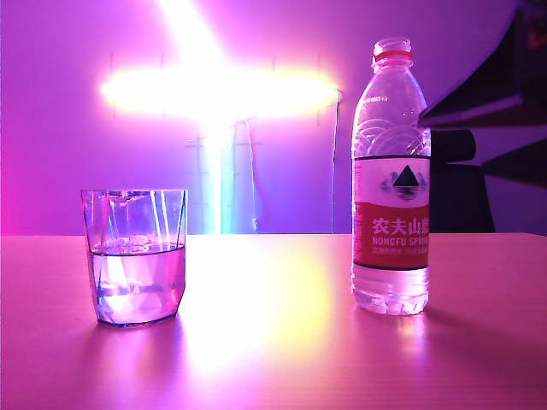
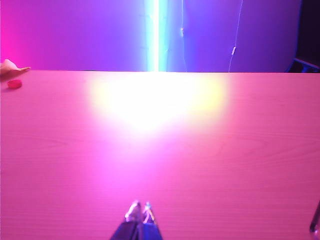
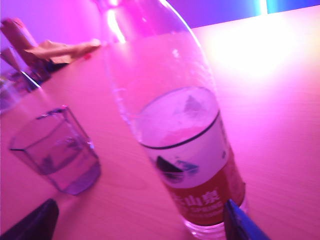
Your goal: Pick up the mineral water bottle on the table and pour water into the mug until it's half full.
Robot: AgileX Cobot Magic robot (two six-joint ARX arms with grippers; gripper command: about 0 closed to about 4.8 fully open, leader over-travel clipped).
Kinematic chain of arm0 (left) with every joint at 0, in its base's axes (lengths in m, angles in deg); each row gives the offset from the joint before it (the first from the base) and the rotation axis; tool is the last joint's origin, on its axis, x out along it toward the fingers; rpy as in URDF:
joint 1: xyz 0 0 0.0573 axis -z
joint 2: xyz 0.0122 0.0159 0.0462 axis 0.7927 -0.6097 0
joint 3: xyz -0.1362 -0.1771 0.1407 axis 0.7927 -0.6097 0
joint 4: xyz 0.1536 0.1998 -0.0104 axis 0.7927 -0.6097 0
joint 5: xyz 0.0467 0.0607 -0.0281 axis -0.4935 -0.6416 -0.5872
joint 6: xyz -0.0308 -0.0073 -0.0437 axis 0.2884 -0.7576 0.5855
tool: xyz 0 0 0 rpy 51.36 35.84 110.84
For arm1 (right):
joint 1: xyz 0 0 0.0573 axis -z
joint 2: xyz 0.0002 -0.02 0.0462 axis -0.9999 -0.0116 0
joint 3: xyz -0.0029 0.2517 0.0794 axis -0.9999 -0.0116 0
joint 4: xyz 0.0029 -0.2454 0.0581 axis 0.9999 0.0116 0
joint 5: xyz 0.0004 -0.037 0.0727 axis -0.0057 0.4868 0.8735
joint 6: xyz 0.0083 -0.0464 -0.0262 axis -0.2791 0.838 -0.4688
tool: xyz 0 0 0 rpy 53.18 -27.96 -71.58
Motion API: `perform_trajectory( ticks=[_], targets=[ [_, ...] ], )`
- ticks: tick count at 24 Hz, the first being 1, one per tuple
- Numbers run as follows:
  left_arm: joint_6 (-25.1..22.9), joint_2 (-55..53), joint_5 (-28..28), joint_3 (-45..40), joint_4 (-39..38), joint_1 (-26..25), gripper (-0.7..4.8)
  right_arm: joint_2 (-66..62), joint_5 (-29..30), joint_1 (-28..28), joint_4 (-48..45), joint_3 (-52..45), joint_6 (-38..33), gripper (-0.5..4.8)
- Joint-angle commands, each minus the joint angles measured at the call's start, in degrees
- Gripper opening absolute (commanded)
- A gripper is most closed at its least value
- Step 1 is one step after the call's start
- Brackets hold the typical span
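1. The table (image 1: 282,342) runs wide and flat under purple-pink light, its far edge a straight line against the glowing back wall. A broad bare stretch lies between the mug (image 1: 134,256) on the left and the mineral water bottle (image 1: 391,179) on the right, which stand well apart.
2. The mug stands upright with water to roughly half its height. The bottle stands upright too, uncapped, with a low level of water in it.
3. Near the far left edge of the table, in the left wrist view, a small red cap-like thing (image 2: 14,84) lies beside a pale crumpled scrap (image 2: 11,66); I cannot make out what either really is.
4. A glare patch (image 2: 155,97) washes out the middle of the tabletop. In the right wrist view the bottle's top is cut off and the clutter (image 3: 30,47) beyond the mug is blurred.
5. The left gripper (image 2: 140,212) hovers low over bare table at the near side, its tips pressed together, holding nothing.
6. The right gripper (image 3: 135,220) is beside the bottle, well above its base, fingers spread wide on either side. One blue fingertip (image 3: 240,225) is just beside the bottle; whether it touches, I cannot tell.
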Motion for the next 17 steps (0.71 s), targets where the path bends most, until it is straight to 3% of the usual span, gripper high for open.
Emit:
perform_trajectory(
  ticks=[1, 2, 4, 12, 17],
  targets=[
    [0.2, -0.1, 0.2, 0.2, 0.3, 0.0, -0.02, 7.0, 1.5, 0.0, 6.5, 0.3, -0.7, 2.01],
    [0.2, -0.1, 0.2, 0.2, 0.3, 0.0, -0.02, 10.7, 2.8, 0.0, 9.6, 0.3, -0.7, 1.1],
    [0.2, -0.1, 0.2, 0.2, 0.3, 0.0, -0.02, 15.9, 3.1, 0.0, 13.8, 0.3, -0.7, -0.05],
    [0.2, -0.1, 0.3, 0.2, 0.3, -0.1, -0.02, 29.6, 3.0, 0.1, 17.5, 0.3, -0.5, -0.05],
    [0.2, -0.1, 0.3, 0.2, 0.3, -0.1, -0.02, 30.7, 3.0, 0.1, 17.1, 0.3, -0.5, -0.05]
  ],
)
